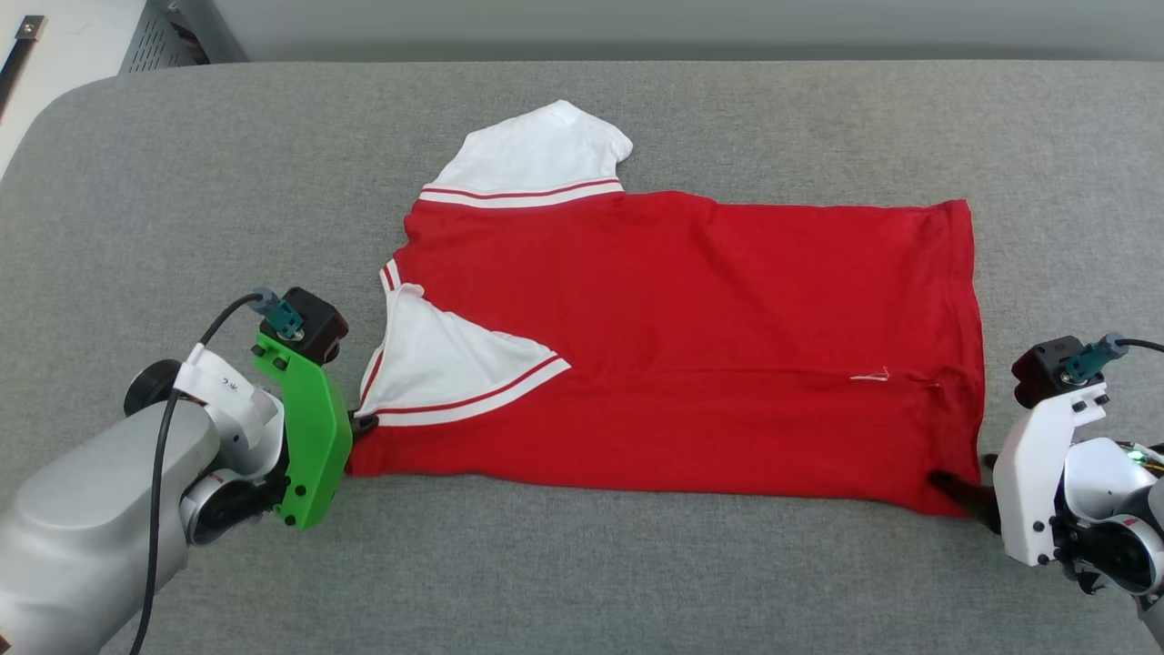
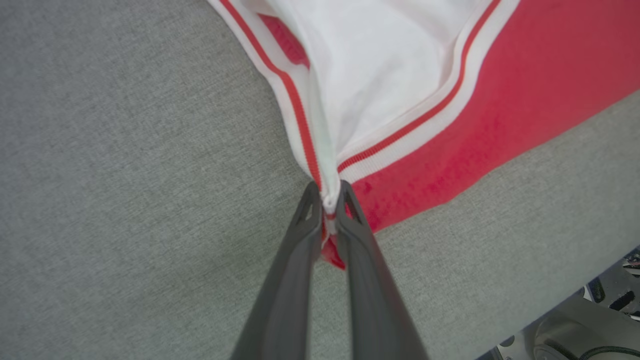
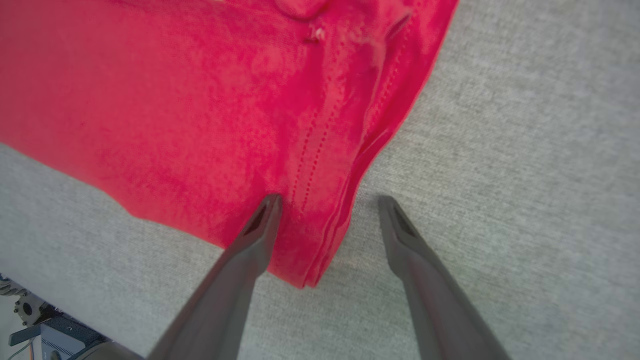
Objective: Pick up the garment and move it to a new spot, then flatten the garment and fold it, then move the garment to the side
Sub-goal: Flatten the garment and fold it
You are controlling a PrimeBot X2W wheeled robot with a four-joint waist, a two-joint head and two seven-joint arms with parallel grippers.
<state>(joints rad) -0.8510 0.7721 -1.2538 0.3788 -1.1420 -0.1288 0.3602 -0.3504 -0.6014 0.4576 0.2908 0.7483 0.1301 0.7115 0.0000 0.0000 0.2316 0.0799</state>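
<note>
Grey fabric surface [image 1: 182,182] bears garment [image 1: 682,346]; left gripper [image 2: 327,195] pinches it (right gripper [image 3: 329,200] spread).

red garment [image 1: 691,337] with white, red-striped sleeves on a grey surface [image 1: 582,564]; dark end effector fingers [image 2: 295,280].

Bright, even light; soft wrist-view blur

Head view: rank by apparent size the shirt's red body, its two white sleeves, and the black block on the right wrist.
1. Red body.
2. Far sleeve and near sleeve: look about alike, unranked.
3. Black block, clearly smallest.
</note>
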